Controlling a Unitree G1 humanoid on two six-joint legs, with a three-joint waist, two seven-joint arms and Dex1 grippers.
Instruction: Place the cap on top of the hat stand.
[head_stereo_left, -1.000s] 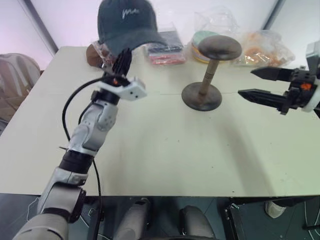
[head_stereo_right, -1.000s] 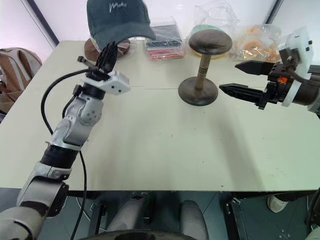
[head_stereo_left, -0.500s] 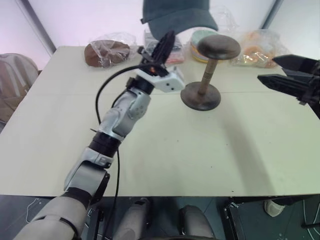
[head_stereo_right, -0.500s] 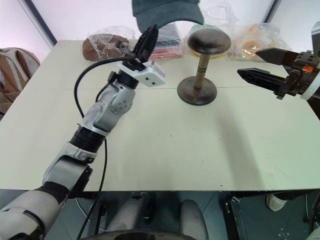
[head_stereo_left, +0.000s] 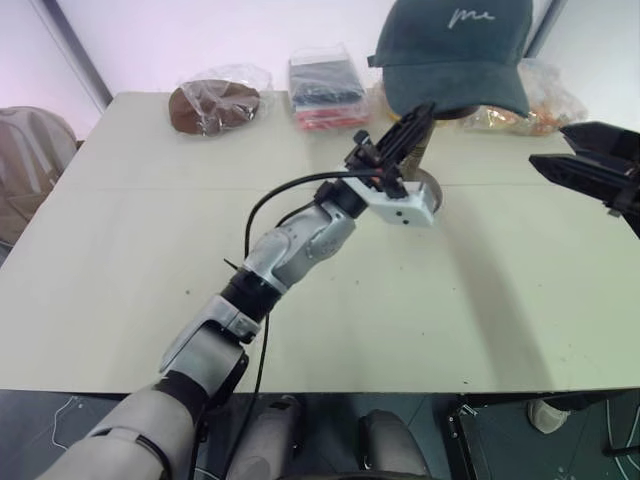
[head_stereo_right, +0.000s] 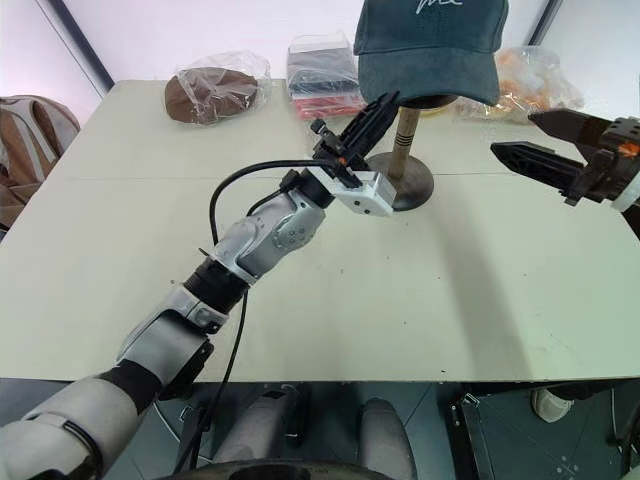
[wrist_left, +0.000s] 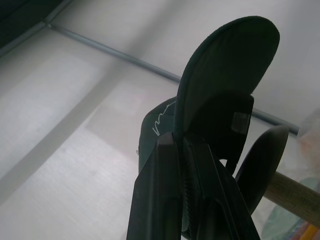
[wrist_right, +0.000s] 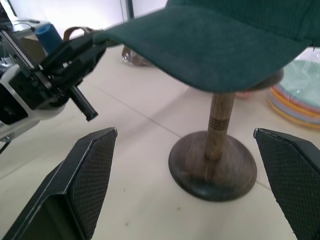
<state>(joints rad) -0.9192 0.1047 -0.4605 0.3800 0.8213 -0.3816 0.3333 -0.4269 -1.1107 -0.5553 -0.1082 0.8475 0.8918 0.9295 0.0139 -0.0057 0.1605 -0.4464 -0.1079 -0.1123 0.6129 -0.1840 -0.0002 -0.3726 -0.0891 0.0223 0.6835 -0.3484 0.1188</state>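
The dark teal cap (head_stereo_left: 455, 50) with white script hangs right over the hat stand and hides most of its domed top. My left gripper (head_stereo_left: 420, 113) is shut on the cap's rim from below, pointing up and to the right; the left wrist view shows its fingers (wrist_left: 165, 170) clamped on the cap (wrist_left: 225, 75). The stand's post (head_stereo_right: 405, 130) and round base (wrist_right: 212, 172) stand on the table. I cannot tell whether the cap touches the disc (wrist_left: 260, 167). My right gripper (head_stereo_right: 515, 133) is open, level, just right of the stand.
A brown hat in a clear bag (head_stereo_left: 215, 105) lies at the table's back left. Packaged red and dark items (head_stereo_left: 325, 85) are at the back middle, and bags with orange things (head_stereo_left: 545, 100) behind the stand. The pale table (head_stereo_left: 300, 330) stretches out in front.
My left gripper has carried the cap to the right, from the back left of the table to above the stand. My right gripper has drifted a little to the right.
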